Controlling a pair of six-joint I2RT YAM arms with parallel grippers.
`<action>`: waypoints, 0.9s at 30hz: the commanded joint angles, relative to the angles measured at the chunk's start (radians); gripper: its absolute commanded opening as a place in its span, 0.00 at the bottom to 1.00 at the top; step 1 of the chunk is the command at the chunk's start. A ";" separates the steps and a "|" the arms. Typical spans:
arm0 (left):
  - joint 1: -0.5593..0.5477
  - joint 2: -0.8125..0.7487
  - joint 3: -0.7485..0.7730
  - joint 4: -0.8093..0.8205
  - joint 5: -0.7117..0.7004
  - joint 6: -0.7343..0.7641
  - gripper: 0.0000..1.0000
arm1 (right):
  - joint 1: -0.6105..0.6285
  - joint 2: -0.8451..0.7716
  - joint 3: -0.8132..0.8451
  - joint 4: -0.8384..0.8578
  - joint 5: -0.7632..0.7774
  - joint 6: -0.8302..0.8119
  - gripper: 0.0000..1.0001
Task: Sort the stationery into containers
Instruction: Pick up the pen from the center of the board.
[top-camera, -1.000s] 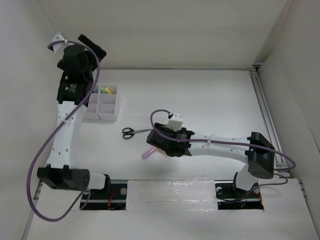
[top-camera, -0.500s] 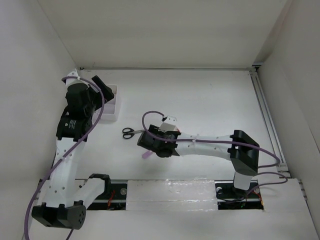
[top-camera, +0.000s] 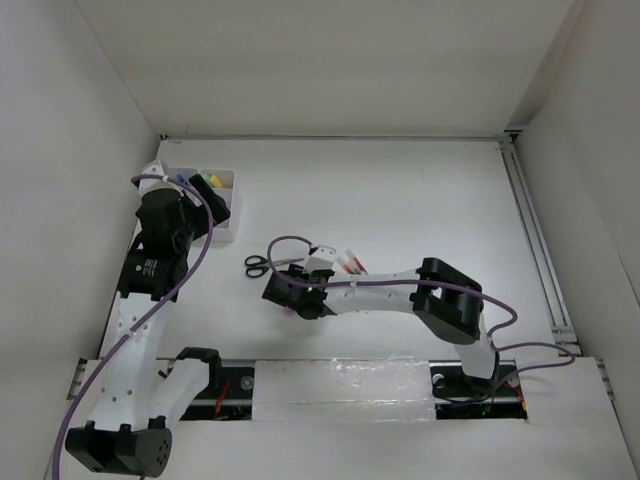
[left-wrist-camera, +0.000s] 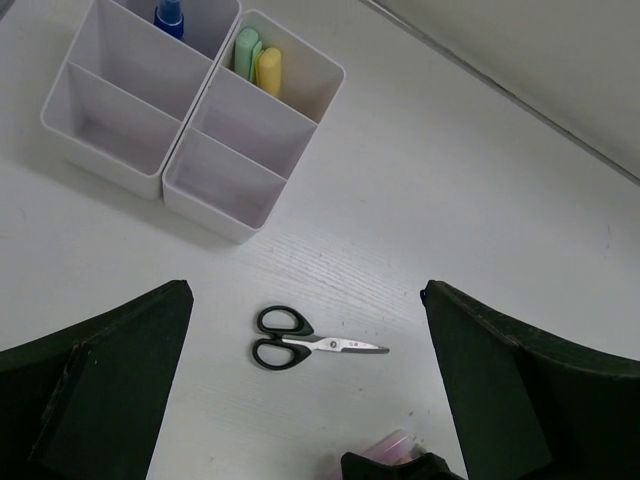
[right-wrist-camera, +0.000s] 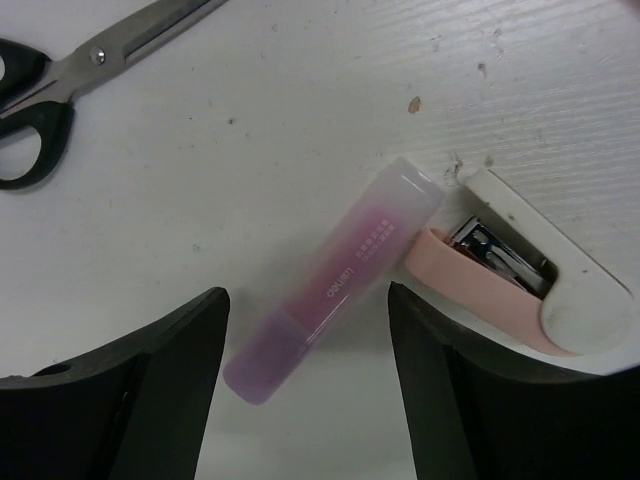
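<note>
1. Pink highlighter (right-wrist-camera: 335, 300) is lying flat on the table, close to the scissors (right-wrist-camera: 60, 90), off to the side of their blades.
2. Right gripper (right-wrist-camera: 305, 340) is down over it, fingers spread on either side with gaps, so nothing's grabbed.
3. A pink-and-white stapler-looking thing (right-wrist-camera: 500, 290) sits right up against the highlighter, on the side away from the scissors.
4. Left gripper (left-wrist-camera: 305, 290) hangs high up by the organizer box, spread wide and empty.
5. The organizer box (left-wrist-camera: 215, 215) sits apart from the scissors, off their handle side. A green highlighter (left-wrist-camera: 246, 50) and a yellow highlighter (left-wrist-camera: 269, 70) share one compartment, and the blue-capped bottle (left-wrist-camera: 170, 18) is in the next one.
</note>
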 joint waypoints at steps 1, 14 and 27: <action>-0.001 -0.031 -0.012 0.037 0.012 0.019 1.00 | 0.008 0.014 0.062 0.036 -0.022 0.011 0.70; -0.001 -0.049 -0.012 0.037 0.012 0.028 1.00 | 0.017 0.055 0.043 0.054 -0.080 0.020 0.57; -0.001 -0.049 -0.012 0.037 0.031 0.028 1.00 | 0.017 0.092 0.010 0.081 -0.128 -0.015 0.37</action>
